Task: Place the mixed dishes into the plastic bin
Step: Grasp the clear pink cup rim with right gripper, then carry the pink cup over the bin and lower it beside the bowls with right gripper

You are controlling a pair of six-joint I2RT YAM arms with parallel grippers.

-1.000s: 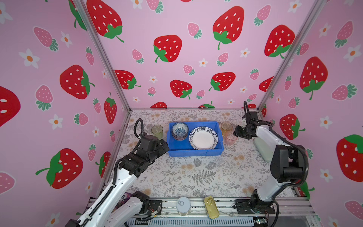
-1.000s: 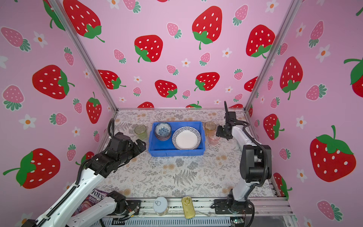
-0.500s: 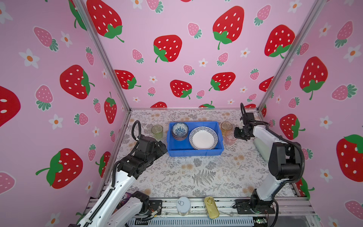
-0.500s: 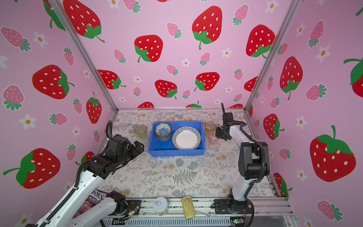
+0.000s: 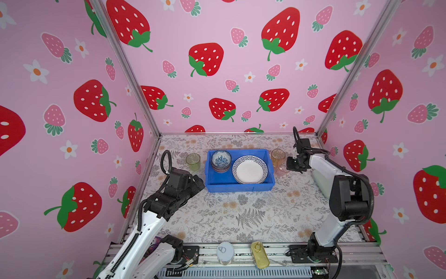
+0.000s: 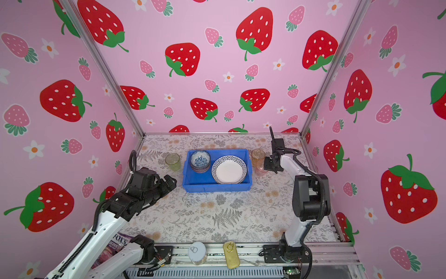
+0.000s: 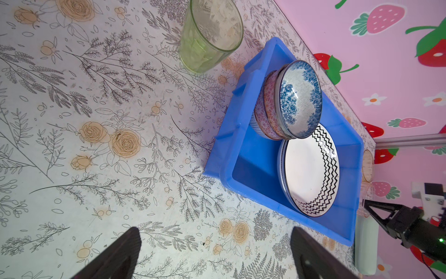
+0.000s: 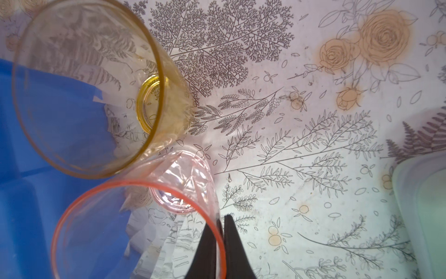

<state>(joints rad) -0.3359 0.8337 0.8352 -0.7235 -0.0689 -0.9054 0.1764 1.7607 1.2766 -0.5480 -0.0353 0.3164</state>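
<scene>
Right wrist view: right fingers (image 8: 234, 253) pinch the rim of the translucent pink tumbler (image 8: 144, 212), translucent amber tumbler (image 8: 84, 91) just beside; left fingers (image 7: 115, 256) spread wide. Three tumblers (image 5: 193, 162), three bowls (image 7: 299, 101), two plates (image 7: 311, 169).

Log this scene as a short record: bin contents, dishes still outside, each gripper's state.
bin: blue plastic bin, mid-table
inside: bowl stack, left; zigzag-rimmed plate, right
outside: green tumbler left of the bin; amber tumbler and pink tumbler right of it
left gripper: open, empty, near the bin's front left corner
right gripper: shut on the pink tumbler's rim
</scene>
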